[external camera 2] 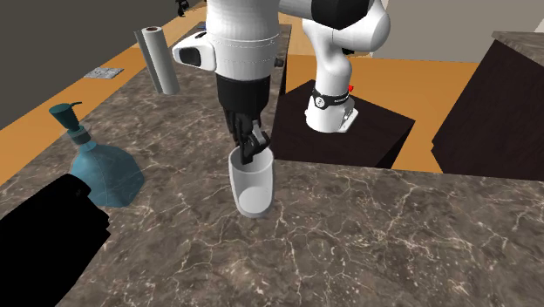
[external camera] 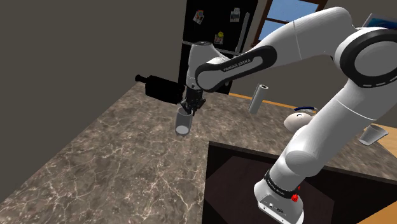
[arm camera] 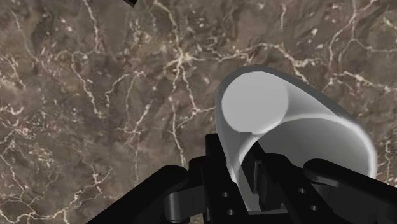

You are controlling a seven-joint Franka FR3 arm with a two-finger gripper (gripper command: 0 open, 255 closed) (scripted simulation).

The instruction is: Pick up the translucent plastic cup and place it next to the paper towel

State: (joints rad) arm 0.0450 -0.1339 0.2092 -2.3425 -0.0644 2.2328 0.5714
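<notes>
Clearly, the cup (external camera 2: 253, 187) hangs from the claw (external camera 2: 255, 150), rim clasped.

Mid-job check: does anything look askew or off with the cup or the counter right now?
The cup hangs tilted rather than upright, pinched by one wall at its rim in the gripper. Nothing spilled or damaged shows on the counter.

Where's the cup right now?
In the second exterior view the whitish cup is mid-picture, its rim clasped by the black hand, over the marbled counter, with the blue pump bottle to its left.
</notes>
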